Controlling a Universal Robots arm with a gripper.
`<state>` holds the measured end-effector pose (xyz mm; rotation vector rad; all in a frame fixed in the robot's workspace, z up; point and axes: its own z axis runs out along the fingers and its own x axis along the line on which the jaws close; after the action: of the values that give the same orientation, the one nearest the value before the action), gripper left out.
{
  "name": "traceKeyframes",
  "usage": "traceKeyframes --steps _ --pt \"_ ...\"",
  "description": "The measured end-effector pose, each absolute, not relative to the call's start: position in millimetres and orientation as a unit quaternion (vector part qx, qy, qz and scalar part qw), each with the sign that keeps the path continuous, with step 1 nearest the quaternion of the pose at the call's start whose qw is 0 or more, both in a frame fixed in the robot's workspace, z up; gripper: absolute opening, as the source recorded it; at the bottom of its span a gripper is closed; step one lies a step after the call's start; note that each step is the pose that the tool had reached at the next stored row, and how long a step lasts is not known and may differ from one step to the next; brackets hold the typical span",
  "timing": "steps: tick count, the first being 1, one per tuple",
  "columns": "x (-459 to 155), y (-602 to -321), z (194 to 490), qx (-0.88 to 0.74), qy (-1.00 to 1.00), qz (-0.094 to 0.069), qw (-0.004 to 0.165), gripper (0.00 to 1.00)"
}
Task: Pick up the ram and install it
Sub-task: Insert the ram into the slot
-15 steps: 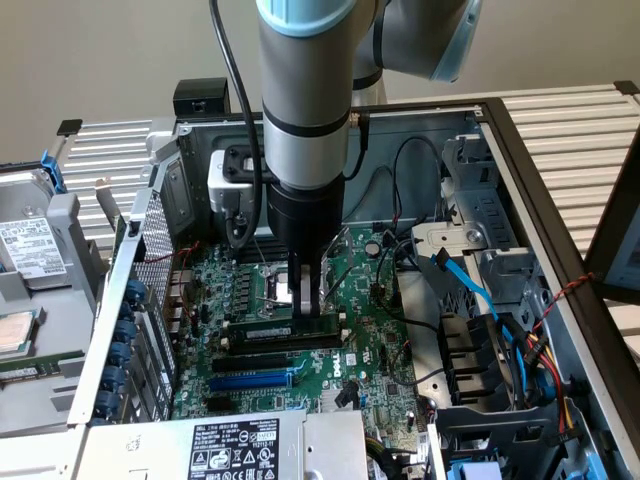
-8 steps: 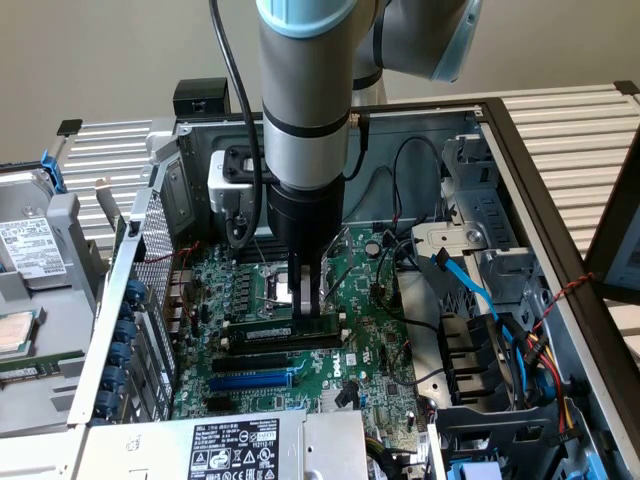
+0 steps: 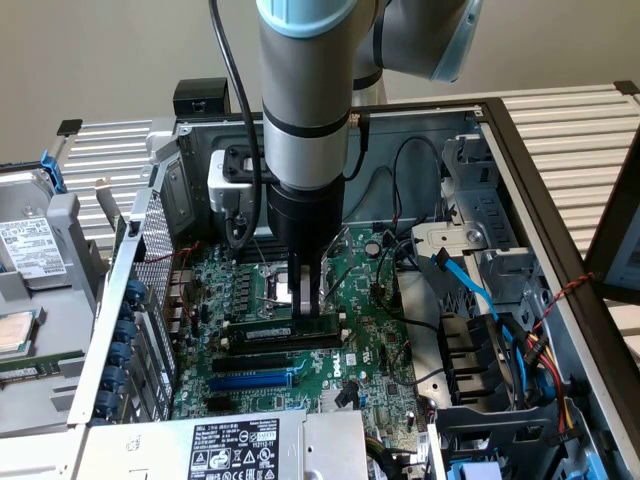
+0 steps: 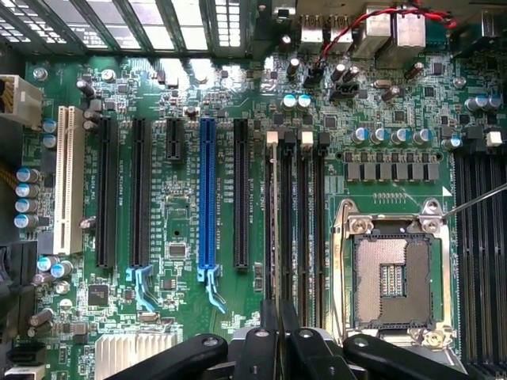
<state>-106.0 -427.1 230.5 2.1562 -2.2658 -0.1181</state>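
The ram (image 3: 268, 329), a thin stick with a small white label, stands on edge along the row of black memory slots (image 3: 275, 345) on the green motherboard (image 3: 385, 350). My gripper (image 3: 308, 306) comes straight down onto the stick off its middle, towards one end, fingers shut on it. In the wrist view the ram (image 4: 272, 214) shows edge-on as a narrow strip running away from my gripper (image 4: 273, 321), in line with the outermost slot beside the empty memory slots (image 4: 305, 222). Whether the stick sits fully in its slot I cannot tell.
A blue expansion slot (image 4: 207, 190) lies parallel to the memory slots, and the open CPU socket (image 4: 394, 273) sits on their other side. A drive cage with blue and black cables (image 3: 470, 290) fills the exterior view's right; the power supply (image 3: 240, 445) lies in front.
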Motion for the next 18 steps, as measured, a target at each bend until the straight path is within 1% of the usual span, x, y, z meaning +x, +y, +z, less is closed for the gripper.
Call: traceKeyframes --steps 18 --pt "-106.1 -427.9 231.0 0.686 -0.726 -0.040 0.008 0.13"
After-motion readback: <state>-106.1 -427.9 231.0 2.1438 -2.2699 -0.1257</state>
